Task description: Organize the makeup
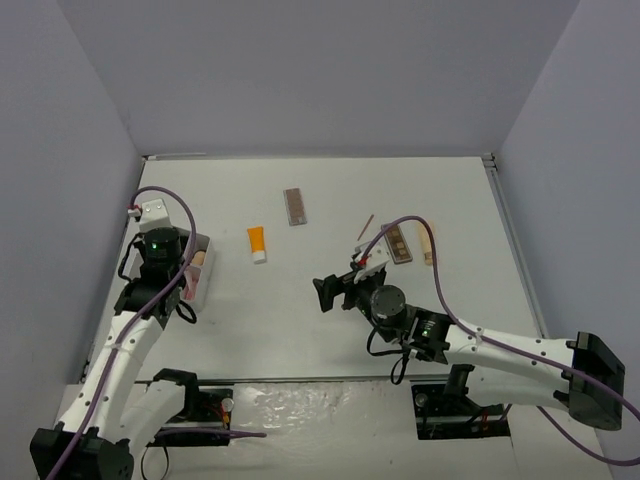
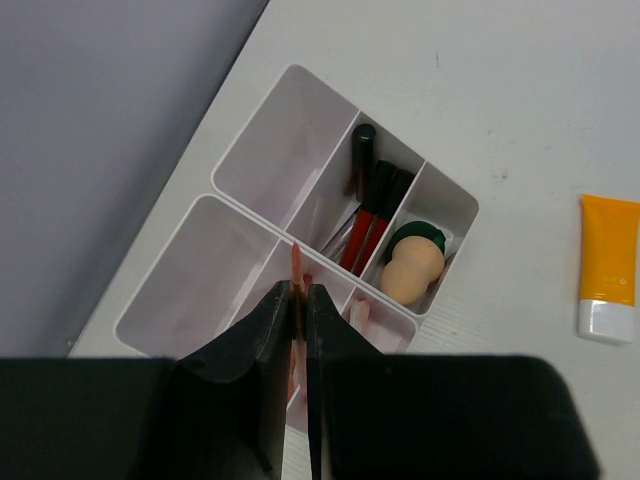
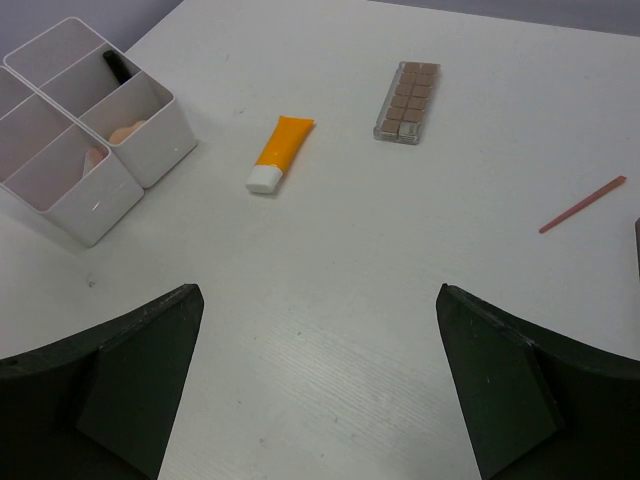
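Judging by how things lie, we take the step in hand to be dropping the pink stick (image 2: 296,262) into the white box (image 2: 275,140). Our left hand (image 2: 300,298) hangs directly above the box, clenched on the stick with no gap showing between the fingers. The stick's long axis runs straight out from the fingertips toward the box. Its free end is over the middle cell of the row next to the one that holds the dark-red sticks (image 2: 375,210). We cannot tell whether that end is inside the cell or only above it. The beige sponge (image 2: 410,272) and the dark green disc (image 2: 415,236) share the end cell beside those sticks. We judge that the release must come with the stick lined up along the cell, or it may catch on a divider. Our right hand (image 3: 318,300) hovers over the bench (image 3: 330,250) well apart from the box, spread wide and holding nothing. The orange tube (image 3: 280,152) is the loose thing nearest the box, lying flat with its white cap end toward the right hand. A brown palette (image 3: 405,88) lies farther from the box than the tube. The thin stick (image 3: 583,204), the second palette (image 1: 398,243) and the beige tube (image 1: 427,243) are farther off again, all closer to the right arm.
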Tool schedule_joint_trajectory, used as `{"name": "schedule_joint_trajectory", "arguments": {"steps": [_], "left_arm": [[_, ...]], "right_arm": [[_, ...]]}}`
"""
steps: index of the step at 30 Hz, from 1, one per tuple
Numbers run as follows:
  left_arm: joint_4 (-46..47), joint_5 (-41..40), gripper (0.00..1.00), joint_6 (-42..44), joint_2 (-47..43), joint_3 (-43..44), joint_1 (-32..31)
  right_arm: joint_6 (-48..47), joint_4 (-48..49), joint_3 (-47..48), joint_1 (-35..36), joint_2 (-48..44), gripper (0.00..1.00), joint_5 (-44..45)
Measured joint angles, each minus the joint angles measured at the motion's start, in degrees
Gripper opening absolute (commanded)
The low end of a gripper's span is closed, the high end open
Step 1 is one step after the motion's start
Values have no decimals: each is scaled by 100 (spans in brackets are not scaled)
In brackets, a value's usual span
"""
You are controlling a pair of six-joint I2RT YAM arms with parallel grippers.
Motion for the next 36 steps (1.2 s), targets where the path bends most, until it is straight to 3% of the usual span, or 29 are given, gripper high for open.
{"name": "schedule_joint_trajectory", "arguments": {"steps": [4,8,12,22,27,31,36], "left_arm": [[467,322,3,294,358,-264,489],[692,434,16,408,694,-360,755],[780,463,38,447,787,-419,786],[622,616,62,378,621,-414,786],[378,1110,88,171,426,-187,786],[145,1682,96,-18,415,167,757],[-116,2207,97,-133,322,256,528]], "right_arm": [[10,-63,-107,-114,-137,100,-5],[59,-151,-188,-271,-307,100,-14],[138,-300,-215,-537,-452,100,-27],[427,-944,-7,-1039,-335,95,30],[639,-1648,849,-1331,387,91,300],[945,-2269,1982,-1987,1479,85,316],[1359,-2834,3173,-2924,2968,72,32]]}}
